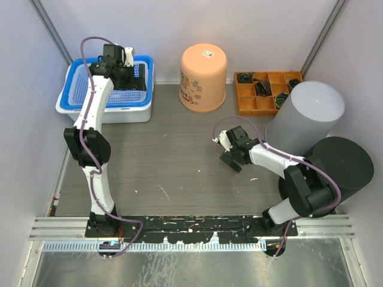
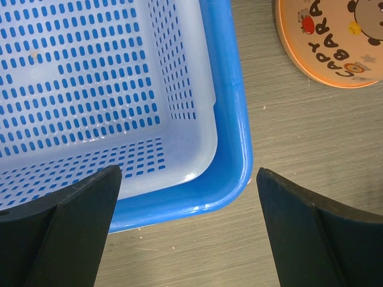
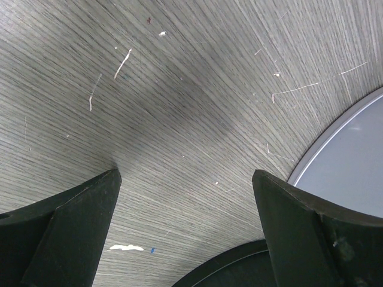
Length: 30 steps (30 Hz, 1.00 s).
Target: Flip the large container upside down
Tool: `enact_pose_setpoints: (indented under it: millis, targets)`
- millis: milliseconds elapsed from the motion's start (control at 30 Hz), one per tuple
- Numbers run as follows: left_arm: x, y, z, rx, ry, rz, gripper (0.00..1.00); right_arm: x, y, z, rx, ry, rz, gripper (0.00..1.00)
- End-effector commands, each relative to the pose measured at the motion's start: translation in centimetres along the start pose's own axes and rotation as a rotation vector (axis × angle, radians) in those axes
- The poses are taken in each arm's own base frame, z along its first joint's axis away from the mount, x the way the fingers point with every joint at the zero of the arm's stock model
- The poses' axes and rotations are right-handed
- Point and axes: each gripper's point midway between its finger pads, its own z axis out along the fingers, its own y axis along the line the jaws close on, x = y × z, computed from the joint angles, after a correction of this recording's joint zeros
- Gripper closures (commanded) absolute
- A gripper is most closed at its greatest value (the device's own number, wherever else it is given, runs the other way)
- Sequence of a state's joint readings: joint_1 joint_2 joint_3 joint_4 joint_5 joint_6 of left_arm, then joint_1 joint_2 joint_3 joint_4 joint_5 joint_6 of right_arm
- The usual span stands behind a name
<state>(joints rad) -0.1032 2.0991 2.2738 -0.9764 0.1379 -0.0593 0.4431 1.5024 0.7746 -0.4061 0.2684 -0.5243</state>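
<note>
While sticker on its base is too small to read, orange container [image 1: 203,78] shows "CAPY" and cartoon print on side. Grey woodgrain desk [image 1: 179,161], scuffed, pale walls around. Container at back centre, mouth down, long axis vertical. Left fingers [image 2: 72,233] wide over blue basket [image 2: 233,119] corner. Right fingers [image 3: 60,233] wide, empty, above desk.

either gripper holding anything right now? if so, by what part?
Nothing held: left gripper is open above the blue basket corner, and right gripper is open over the table.
</note>
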Motion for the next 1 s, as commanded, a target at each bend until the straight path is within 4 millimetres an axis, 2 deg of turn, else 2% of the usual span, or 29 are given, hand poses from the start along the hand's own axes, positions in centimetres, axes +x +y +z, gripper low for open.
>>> enact_pose_setpoints:
  millis: [0,833,967]
  targets:
    - [-1.2,1.0,0.6,-0.032,-0.052,0.025,0.01,3.3,4.0,2.2,-0.137,0.102,0.007,0.0]
    - [1.9,2.7,5.2,-0.082,0.034,0.026,0.01,3.7,4.3,2.5,-0.146,0.122,0.0,0.0]
    - [2.7,2.5,5.9,-0.13,0.072,0.073,0.01,3.6,4.2,2.5,-0.148,0.12,0.0,0.0]
